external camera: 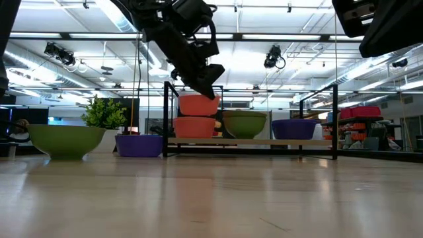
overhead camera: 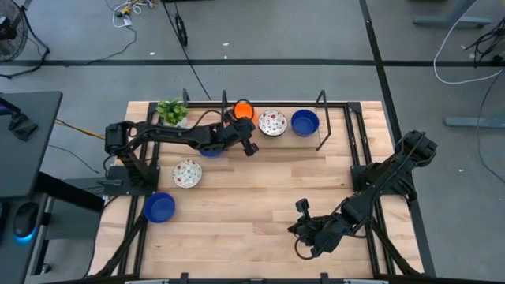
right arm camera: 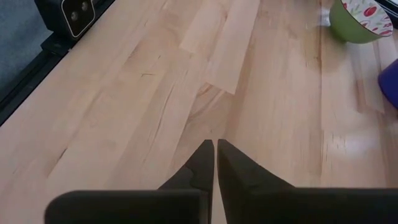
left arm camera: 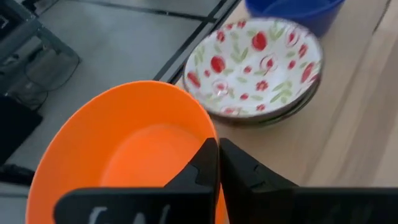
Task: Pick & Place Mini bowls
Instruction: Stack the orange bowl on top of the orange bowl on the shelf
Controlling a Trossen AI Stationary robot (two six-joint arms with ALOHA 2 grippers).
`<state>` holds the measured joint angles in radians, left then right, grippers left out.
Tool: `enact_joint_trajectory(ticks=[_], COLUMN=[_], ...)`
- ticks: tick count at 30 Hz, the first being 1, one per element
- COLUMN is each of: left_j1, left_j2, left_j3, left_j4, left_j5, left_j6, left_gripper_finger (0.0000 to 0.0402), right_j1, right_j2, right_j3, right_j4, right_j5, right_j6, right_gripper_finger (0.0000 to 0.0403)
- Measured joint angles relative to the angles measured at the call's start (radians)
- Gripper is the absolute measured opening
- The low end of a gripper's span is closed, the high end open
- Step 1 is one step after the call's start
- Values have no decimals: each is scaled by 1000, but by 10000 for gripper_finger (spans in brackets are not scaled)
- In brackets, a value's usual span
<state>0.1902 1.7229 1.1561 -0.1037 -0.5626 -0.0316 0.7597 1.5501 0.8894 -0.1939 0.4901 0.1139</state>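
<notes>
My left gripper (overhead camera: 237,121) is at the table's far side, shut on an orange mini bowl (left arm camera: 130,149). In the low view that bowl (external camera: 198,104) hangs in the air just above a second orange bowl (external camera: 195,126). Beside them, toward the right, a white floral bowl (overhead camera: 272,122) and a blue bowl (overhead camera: 304,121) sit at the far edge. Another floral bowl (overhead camera: 187,173) and a blue bowl (overhead camera: 159,207) rest on the table's left part. A third blue bowl (overhead camera: 211,150) shows under the left arm. My right gripper (right arm camera: 216,155) is shut and hovers over bare wood near the near right corner (overhead camera: 303,241). My left gripper pinches the orange bowl's rim (left arm camera: 210,132), one finger inside (left arm camera: 199,168) the bowl and one outside. The fingers slant down from above (external camera: 208,86). The bowl is lifted clear and hangs about level, right over the second orange bowl.
A black metal rack frame (overhead camera: 322,118) stands along the far edge around the bowls there. A small green potted plant (overhead camera: 172,110) is at the far left. The middle of the wooden table (overhead camera: 268,189) has open room.
</notes>
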Motion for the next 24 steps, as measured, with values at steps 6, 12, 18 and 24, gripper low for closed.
enact_joint_trajectory(ticks=[6,12,18,24], left_j1=[23,32,44,49], left_j2=[0,4,31,39], left_j3=[0,0,0,0], left_j4=[-34,-28,-15,-21], left_j5=[20,76,73,76], left_j6=[-14,-45,-28,-38], left_gripper_finger=[8,15,9,16], right_j1=[0,0,0,0], right_j2=[0,0,0,0], right_j3=[0,0,0,0], right_j4=[0,0,0,1], right_j5=[0,0,0,0], right_j6=[0,0,0,0], right_gripper_finger=[23,23,23,23])
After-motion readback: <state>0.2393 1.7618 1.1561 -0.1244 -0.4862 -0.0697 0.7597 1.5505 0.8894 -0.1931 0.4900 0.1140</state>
